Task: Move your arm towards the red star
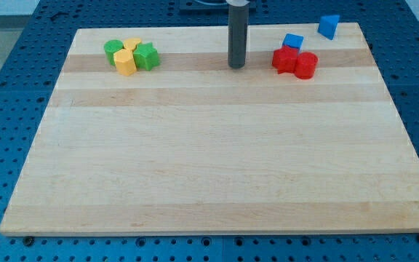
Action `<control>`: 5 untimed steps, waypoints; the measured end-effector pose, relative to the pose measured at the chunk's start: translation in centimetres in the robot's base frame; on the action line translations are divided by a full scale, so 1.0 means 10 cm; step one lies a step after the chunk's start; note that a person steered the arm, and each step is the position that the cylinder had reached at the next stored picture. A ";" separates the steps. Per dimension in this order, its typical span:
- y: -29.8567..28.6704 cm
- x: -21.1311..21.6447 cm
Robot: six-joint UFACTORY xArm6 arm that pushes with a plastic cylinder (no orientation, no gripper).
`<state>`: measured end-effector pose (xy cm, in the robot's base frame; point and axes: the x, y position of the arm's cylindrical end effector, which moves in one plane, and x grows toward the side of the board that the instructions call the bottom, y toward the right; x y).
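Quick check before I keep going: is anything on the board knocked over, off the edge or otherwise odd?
Nothing stands out. The green and yellow blocks sit clustered at the view's top left, the red star beside a red cylinder with a blue block behind, another blue block near the top-right corner. My tip rests left of the red star.

My tip rests on the wooden surface near the view's top, with the red star near it to the view's right, a red cylinder touching that star's far side and a blue cube just behind the pair. Another blue block sits farther right, near the top corner. Well apart to the tip's left lies a tight cluster: a green cylinder, a yellow hexagonal block, a second yellow block and a green star.
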<state>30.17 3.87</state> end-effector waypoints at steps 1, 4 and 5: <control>0.28 -0.06; 0.44 0.15; 0.28 0.09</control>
